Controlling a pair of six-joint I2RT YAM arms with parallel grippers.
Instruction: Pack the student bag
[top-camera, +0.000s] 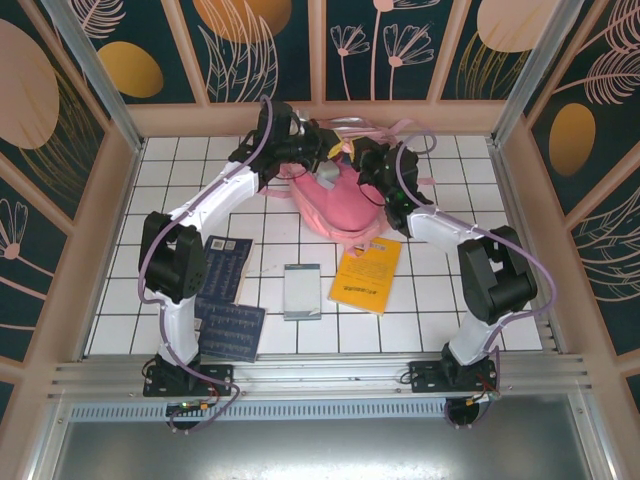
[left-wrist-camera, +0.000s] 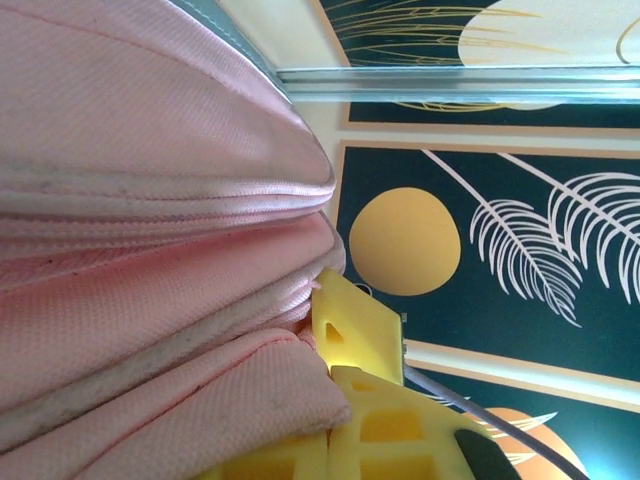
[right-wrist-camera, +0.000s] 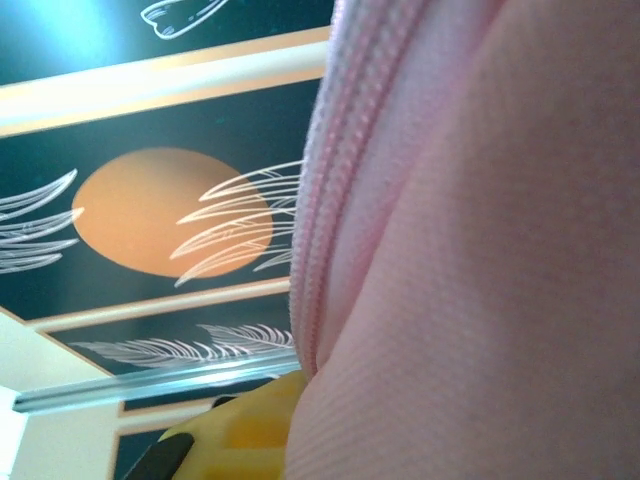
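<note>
Top external | student bag (top-camera: 345, 210) lay far-centre on table (top-camera: 180, 170) | left gripper (top-camera: 327, 162), right gripper (top-camera: 366, 168) pressed into its fabric, clamped or not: could not tell | step likely opening it | next needed: mouth held wide for yellow book (top-camera: 366, 275)

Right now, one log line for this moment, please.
student bag far centre | left gripper against it, grip unclear | right gripper likewise | yellow book outside bag
</note>
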